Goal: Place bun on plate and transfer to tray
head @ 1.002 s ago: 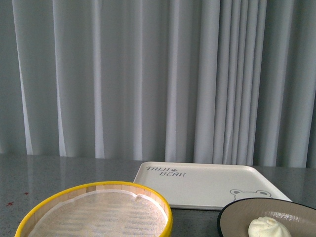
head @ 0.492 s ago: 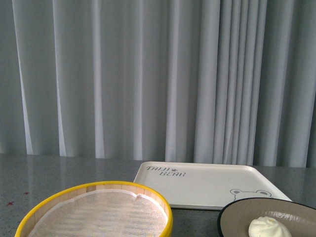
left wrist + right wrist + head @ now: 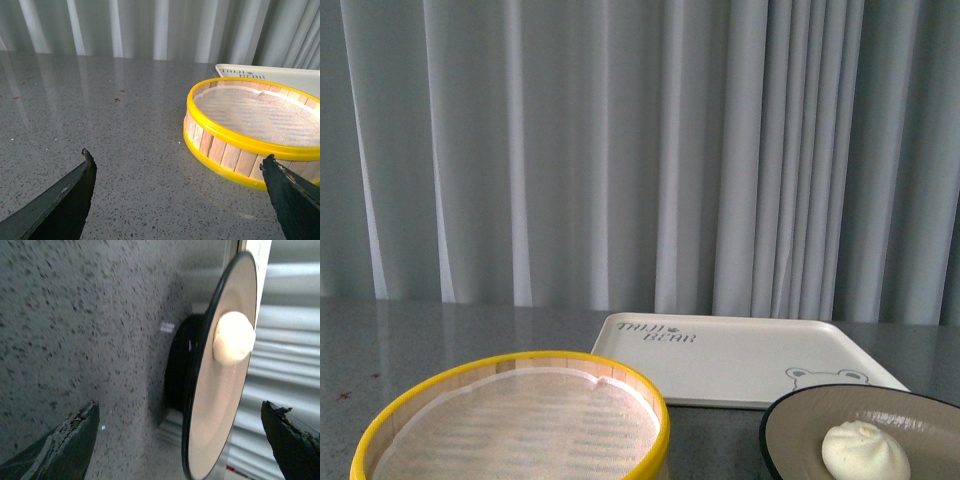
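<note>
The cream-white bun (image 3: 864,450) sits on the tan, black-rimmed plate (image 3: 800,420) at the front right of the table. The cream tray (image 3: 740,360) with bear lettering lies just behind the plate. Neither arm shows in the front view. In the right wrist view the plate (image 3: 210,405) with the bun (image 3: 233,337) lies straight ahead, and my right gripper (image 3: 182,425) is open with its jaws spread wide on either side of the plate's rim. My left gripper (image 3: 180,172) is open and empty over bare table.
A yellow-rimmed wooden steamer basket (image 3: 520,420) with a white liner stands at the front left; in the left wrist view the basket (image 3: 250,130) lies close beside the left gripper. A grey curtain (image 3: 620,150) hangs behind the speckled grey table (image 3: 100,125).
The front view has shifted a little: basket, tray and plate sit slightly higher in the picture and more of the plate and bun shows.
</note>
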You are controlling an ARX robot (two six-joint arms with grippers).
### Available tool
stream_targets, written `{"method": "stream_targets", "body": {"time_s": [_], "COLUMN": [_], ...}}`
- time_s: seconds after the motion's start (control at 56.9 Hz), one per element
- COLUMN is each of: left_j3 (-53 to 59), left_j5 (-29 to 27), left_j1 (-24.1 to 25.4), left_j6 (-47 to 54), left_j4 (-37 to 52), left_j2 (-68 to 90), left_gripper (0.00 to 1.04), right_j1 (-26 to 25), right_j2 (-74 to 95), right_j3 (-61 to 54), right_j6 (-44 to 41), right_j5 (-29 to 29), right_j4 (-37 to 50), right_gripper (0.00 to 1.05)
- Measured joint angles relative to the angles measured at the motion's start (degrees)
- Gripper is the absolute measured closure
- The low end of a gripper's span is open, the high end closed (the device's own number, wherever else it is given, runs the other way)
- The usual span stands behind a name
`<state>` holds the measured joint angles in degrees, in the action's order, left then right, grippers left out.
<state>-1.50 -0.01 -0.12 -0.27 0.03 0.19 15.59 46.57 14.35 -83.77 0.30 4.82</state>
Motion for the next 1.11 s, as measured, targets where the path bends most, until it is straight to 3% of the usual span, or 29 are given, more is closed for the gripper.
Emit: {"method": "stream_targets", "body": {"time_s": [0.264, 0.457, 0.914, 1.108], "left_j3": [0.0, 0.0, 0.0, 0.0], "left_j5": [0.0, 0.0, 0.0, 0.0], "left_j1": [0.0, 0.0, 0.0, 0.0], "left_j6": [0.0, 0.0, 0.0, 0.0], "left_j4": [0.0, 0.0, 0.0, 0.0], "left_j2": [0.0, 0.0, 0.0, 0.0], "left_gripper": [0.07, 0.07, 0.07, 0.07], "right_j1": [-1.79, -1.36, -4.79, -4.81], "right_j2": [7.54, 10.86, 21.31, 22.69], "right_j3": [-0.22, 0.17, 3.43, 3.58], "right_j6": [-6.4, -9.31, -7.67, -5.81], "right_j5": [-3.56, -4.7, -5.14, -4.94], "right_j4": [10.97, 13.22, 26.27, 26.91], "right_gripper": [0.09, 0.09, 0.09, 0.09]}}
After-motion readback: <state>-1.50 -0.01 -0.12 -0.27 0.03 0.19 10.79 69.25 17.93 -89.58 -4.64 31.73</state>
